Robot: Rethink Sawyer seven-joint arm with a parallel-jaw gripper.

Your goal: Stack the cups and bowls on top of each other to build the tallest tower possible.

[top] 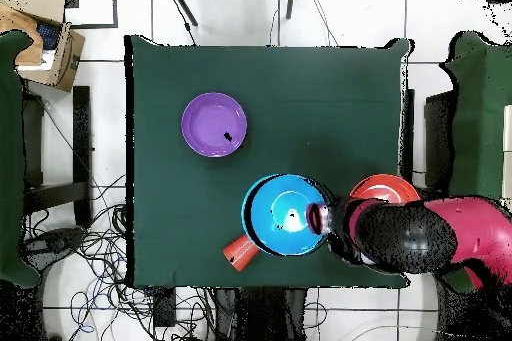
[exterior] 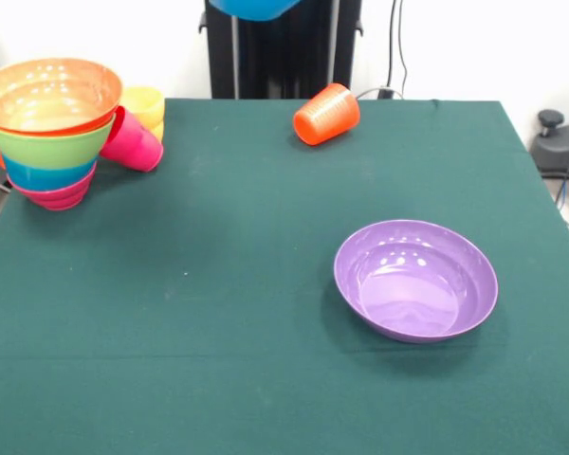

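The tower (exterior: 49,133) stands at the far left corner: a large orange bowl on top, then lime green, a blue layer and magenta at the bottom. In the overhead view only its orange top (top: 385,190) shows beside the arm. A red-pink cup (exterior: 133,142) leans against the tower, with a yellow cup (exterior: 144,102) behind it. An orange cup (exterior: 326,114) lies on its side at the far middle (top: 240,251). A purple bowl (exterior: 416,279) sits upright on the cloth (top: 213,124). My gripper (top: 319,219) holds a large blue bowl (top: 283,214) by its rim, high above the table (exterior: 254,8).
The table has a dark green cloth (exterior: 218,313). The robot's black pedestal (exterior: 283,47) stands behind the far edge. Cables and a cardboard box (top: 55,47) lie on the floor around the table.
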